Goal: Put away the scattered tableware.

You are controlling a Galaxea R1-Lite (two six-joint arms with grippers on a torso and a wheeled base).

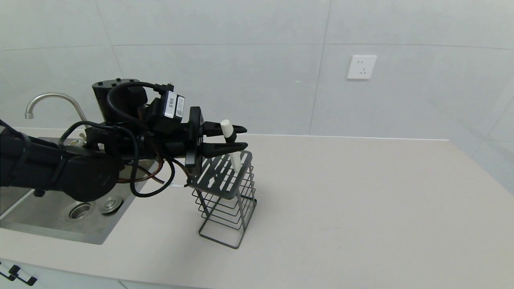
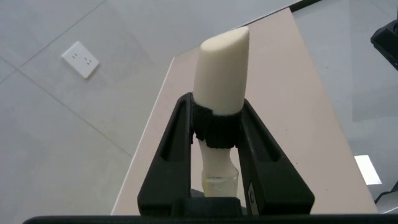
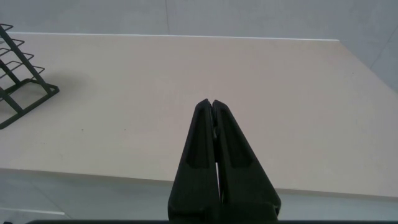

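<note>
My left gripper (image 1: 240, 139) is shut on a cream-handled utensil (image 1: 226, 128), held roughly upright just above the dark wire cutlery rack (image 1: 225, 200) on the counter. The utensil's pale lower part (image 1: 236, 161) reaches down to the rack's slotted top; I cannot tell what kind of utensil it is. In the left wrist view the cream handle (image 2: 222, 68) sticks out between the two black fingers (image 2: 177, 143). My right gripper (image 3: 212, 107) hangs shut with nothing in it over bare beige counter (image 3: 261, 74), with the rack's corner (image 3: 18, 81) off to one side.
A steel sink (image 1: 48, 218) with a curved faucet (image 1: 52, 97) lies at the left of the counter, beside the rack. A tiled wall with a white socket (image 1: 362, 67) runs behind. The counter right of the rack is bare.
</note>
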